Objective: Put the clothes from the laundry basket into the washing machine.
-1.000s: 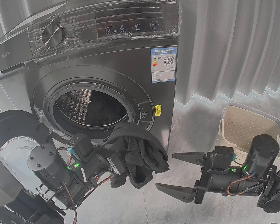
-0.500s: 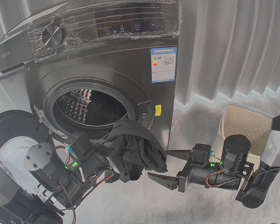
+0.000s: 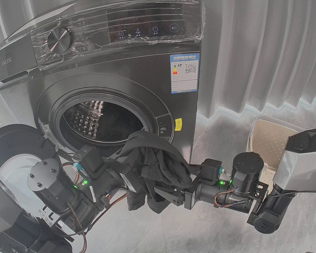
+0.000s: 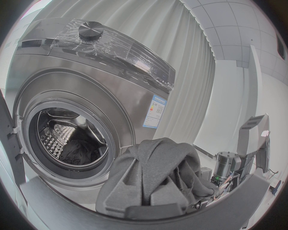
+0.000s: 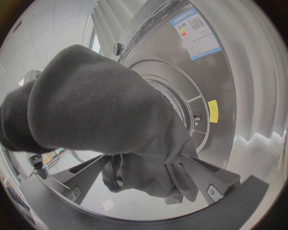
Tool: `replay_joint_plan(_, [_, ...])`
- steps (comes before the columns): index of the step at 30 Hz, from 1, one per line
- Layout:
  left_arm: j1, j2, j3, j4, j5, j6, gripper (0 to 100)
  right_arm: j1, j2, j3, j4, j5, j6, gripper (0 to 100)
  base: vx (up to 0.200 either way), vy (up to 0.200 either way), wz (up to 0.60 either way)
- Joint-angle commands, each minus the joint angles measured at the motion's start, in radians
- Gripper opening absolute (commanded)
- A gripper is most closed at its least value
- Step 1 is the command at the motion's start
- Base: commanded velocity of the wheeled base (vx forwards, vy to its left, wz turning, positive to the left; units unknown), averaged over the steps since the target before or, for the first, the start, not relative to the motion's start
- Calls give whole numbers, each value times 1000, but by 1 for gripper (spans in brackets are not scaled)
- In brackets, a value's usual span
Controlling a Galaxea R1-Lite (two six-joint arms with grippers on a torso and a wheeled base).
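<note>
A black garment (image 3: 154, 159) hangs in front of the washing machine (image 3: 121, 72), just below and right of the open drum mouth (image 3: 100, 120). My left gripper (image 3: 137, 172) is shut on it, and the cloth (image 4: 162, 161) drapes over and hides its fingers. My right gripper (image 3: 165, 192) is open, one finger on each side of the garment's hanging lower part (image 5: 141, 176). Another dark garment (image 4: 78, 151) lies inside the drum. The cream laundry basket (image 3: 270, 138) stands on the floor at the right, behind my right arm; no clothes show in its visible part.
The round machine door (image 3: 10, 149) is swung open at the left, close beside my left arm. A grey curtain (image 3: 268, 37) hangs behind the machine and basket. Bare grey floor (image 3: 160, 241) lies in front.
My right arm has swung left from near the basket until its open fingers straddle the hanging garment. My left gripper has stayed almost in place with the garment.
</note>
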Motion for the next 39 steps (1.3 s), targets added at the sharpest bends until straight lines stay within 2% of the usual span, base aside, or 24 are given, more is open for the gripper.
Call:
replay_joint_plan(1, [3,6,-24,0,27,-21,0,7,36,-63,-1,-10,14,100,0,0,0])
replay_joint_plan(6, [0,9,-32,0,36,-27,0,19,59,-105,-2,-12,17,100,0,0,0])
replay_joint_plan(16, [0,12,-32,0,38,-27,0,91,122,-200,-2,-17,24,100,0,0,0])
replay_joint_plan(22, [-3,24,-35,0,38,-27,0,111,165,-260,-2,-56,32,100,0,0,0])
replay_joint_plan(30, [-3,20,-52,0,39,-27,0,108,206,-279,-2,-99,41,100,0,0,0])
replay_joint_plan(34, [-17,20,-55,0,54,-42,0,109,246,-327,-1,-152,49,100,0,0,0])
replay_joint_plan(39, [-20,18,-61,0,61,-47,0,108,246,-356,-1,-158,70,100,0,0,0])
